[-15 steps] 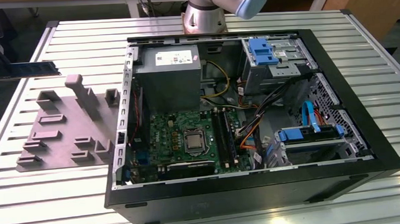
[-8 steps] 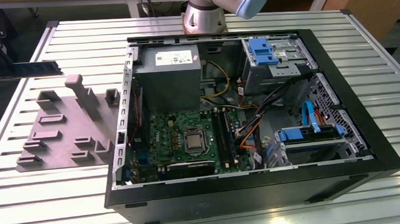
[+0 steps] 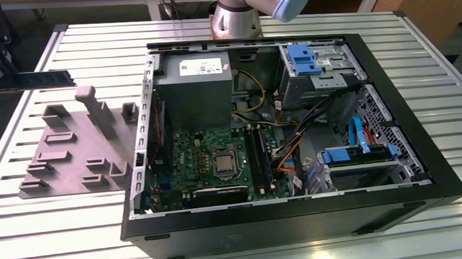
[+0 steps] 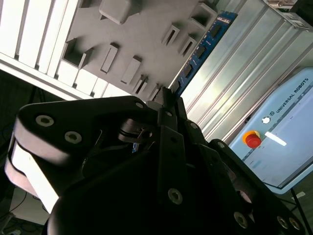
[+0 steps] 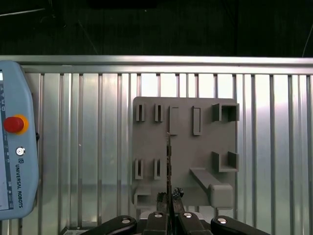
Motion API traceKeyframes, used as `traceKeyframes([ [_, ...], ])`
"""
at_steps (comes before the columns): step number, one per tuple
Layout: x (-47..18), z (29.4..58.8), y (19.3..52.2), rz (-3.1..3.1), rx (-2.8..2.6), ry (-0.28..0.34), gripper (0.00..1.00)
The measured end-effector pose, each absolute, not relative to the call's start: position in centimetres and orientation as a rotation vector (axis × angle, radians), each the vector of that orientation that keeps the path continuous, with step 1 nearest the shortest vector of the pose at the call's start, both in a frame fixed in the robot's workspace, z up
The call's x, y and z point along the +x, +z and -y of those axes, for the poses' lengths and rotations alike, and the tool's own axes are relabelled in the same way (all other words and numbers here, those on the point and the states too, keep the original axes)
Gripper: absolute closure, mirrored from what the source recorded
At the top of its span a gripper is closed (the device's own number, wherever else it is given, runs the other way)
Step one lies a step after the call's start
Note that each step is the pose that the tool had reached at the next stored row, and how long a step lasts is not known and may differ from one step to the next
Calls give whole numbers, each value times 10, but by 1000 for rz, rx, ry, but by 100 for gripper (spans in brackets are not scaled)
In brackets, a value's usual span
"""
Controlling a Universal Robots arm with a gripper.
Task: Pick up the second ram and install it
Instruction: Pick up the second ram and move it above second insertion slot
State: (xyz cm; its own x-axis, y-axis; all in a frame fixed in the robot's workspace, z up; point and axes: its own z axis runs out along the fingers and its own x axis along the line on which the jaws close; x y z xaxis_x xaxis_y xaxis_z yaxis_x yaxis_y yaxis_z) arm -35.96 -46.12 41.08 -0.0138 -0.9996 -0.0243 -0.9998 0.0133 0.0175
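The second ram point(image 5: 168, 161), a thin dark blue stick with a row of chips, shows edge-on in the first wrist view and lengthwise point(image 4: 201, 49) in the second wrist view. My gripper point(image 5: 168, 197) is shut on it near its middle, and the fingers point(image 4: 166, 100) pinch its flat sides. The stick hangs in the air above the grey holder plate point(image 5: 188, 147). In the exterior view the ram point(image 3: 37, 79) juts in level from that view's left edge, above the plate's point(image 3: 68, 157) far side. The green circuit board's black sockets point(image 3: 255, 157) lie inside the open computer case point(image 3: 297, 220).
The case stands on a slatted metal table point(image 3: 79, 230), to the exterior view's right of the holder plate. Upright posts point(image 3: 89, 106) rise from the plate below the ram. A light blue teach pendant point(image 5: 17, 147) with a red button lies on the table beside the plate.
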Motion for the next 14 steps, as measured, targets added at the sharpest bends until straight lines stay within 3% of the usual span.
traceKeyframes([
  [14, -353, 461, 411, -2233, -2203, 46, 86],
])
